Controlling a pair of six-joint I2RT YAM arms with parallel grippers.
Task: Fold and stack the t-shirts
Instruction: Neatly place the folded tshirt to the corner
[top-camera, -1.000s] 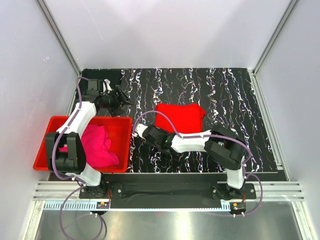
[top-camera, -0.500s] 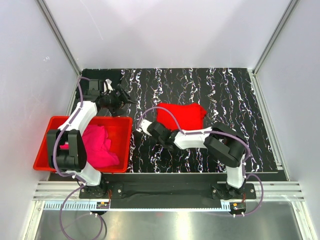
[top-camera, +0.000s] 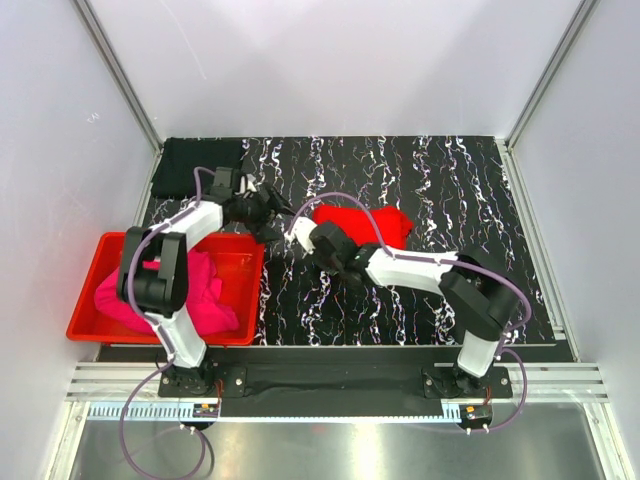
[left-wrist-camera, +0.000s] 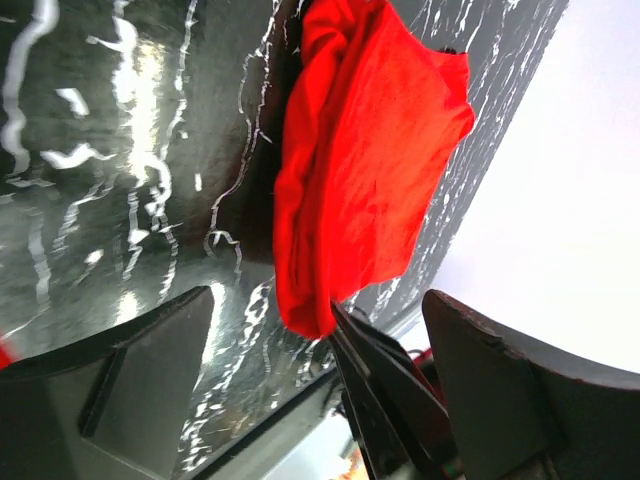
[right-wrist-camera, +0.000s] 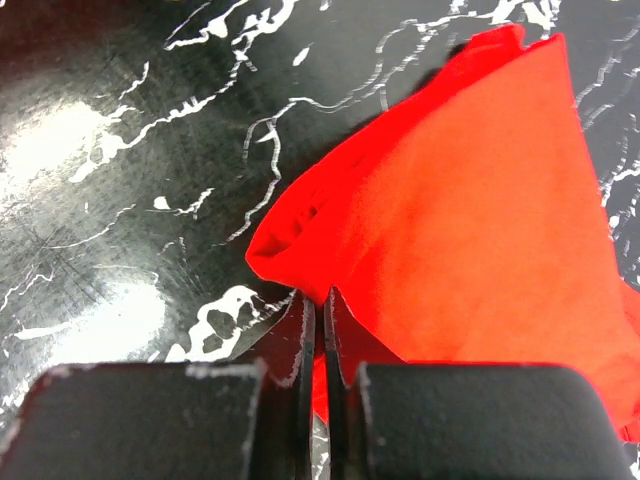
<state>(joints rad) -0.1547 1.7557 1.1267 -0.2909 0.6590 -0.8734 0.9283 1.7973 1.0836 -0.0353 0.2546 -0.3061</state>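
The bright red t-shirt (top-camera: 365, 224) lies folded in the middle of the black marbled table (top-camera: 460, 180). My right gripper (top-camera: 301, 233) is shut on its left edge, and the right wrist view shows the right gripper (right-wrist-camera: 319, 300) pinching a raised fold of the red t-shirt (right-wrist-camera: 470, 220). My left gripper (top-camera: 273, 212) stands open just left of that edge. In the left wrist view the left gripper (left-wrist-camera: 318, 305) is spread wide, with the corner of the red t-shirt (left-wrist-camera: 365, 150) hanging between its fingers untouched. The black t-shirt (top-camera: 195, 165) lies folded at the back left corner. The magenta t-shirt (top-camera: 200, 290) is crumpled in the bin.
A rigid red plastic bin (top-camera: 88, 300) sits at the near left, overhanging the table's left edge. White walls and metal rails close in the back and both sides. Purple cables loop over both arms.
My left arm swung right from the back-left corner to the red t-shirt, its jaws opening wide. My right gripper moved up to the shirt's left edge and shut on it.
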